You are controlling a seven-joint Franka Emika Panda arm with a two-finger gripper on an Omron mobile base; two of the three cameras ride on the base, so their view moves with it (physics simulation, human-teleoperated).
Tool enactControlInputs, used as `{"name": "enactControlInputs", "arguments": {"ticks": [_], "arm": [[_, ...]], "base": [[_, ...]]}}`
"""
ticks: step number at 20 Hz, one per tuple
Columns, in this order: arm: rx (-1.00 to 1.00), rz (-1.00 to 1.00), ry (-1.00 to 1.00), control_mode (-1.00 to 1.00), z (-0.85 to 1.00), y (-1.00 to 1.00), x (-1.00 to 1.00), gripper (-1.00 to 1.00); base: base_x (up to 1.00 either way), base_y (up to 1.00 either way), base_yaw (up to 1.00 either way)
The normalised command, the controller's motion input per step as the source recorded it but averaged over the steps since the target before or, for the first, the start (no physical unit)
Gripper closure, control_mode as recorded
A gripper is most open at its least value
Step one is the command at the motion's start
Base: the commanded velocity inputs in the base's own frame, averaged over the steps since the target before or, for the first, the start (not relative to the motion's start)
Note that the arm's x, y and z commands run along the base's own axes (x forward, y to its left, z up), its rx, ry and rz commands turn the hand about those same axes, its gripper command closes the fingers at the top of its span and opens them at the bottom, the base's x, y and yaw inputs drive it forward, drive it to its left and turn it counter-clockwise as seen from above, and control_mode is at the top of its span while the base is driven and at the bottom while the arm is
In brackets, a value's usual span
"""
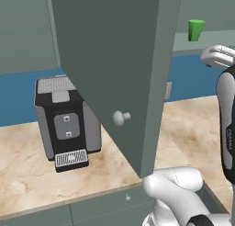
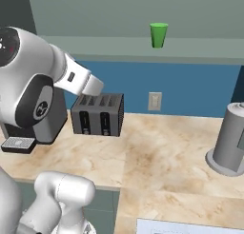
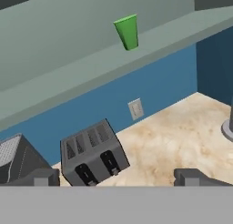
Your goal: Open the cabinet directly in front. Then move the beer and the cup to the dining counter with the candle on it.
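The cabinet stands open, its grey-green door (image 1: 110, 59) swung out toward me with the round pale knob (image 1: 120, 117) facing the left base view. On the cabinet's bottom shelf (image 2: 119, 46) stands the small bright green cup (image 1: 196, 29) (image 2: 158, 35) (image 3: 127, 32), upright and alone. My gripper (image 3: 118, 176) is open, its two dark fingertips (image 3: 45, 176) spread wide with nothing between them. It hangs above the worktop, below and short of the cup. The beer and the dining counter are out of view.
A black coffee machine (image 1: 64, 119) sits left on the marble worktop (image 2: 157, 152). A dark toaster (image 2: 97, 114) (image 3: 93, 157) stands against the blue wall beside an outlet (image 2: 154, 101). A grey cylindrical appliance (image 2: 231, 140) is at the right. The open door blocks the left side.
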Motion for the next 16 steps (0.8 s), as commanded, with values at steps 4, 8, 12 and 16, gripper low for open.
{"name": "enactControlInputs", "arguments": {"ticks": [4,8,12,16], "arm": [[0.01,-0.01,-0.01,-1.0,0.28,-0.29,-0.01,-1.0],[0.0,-0.09,0.0,-1.0,0.33,-0.4,0.0,-1.0],[0.0,-0.12,0.0,-1.0,0.34,-0.47,0.0,-1.0],[0.0,-0.1,0.0,-1.0,0.33,-0.49,0.0,-1.0]], "base": [[0.0,0.0,0.0],[0.0,0.0,0.0],[0.0,0.0,0.0],[0.0,0.0,0.0]]}}
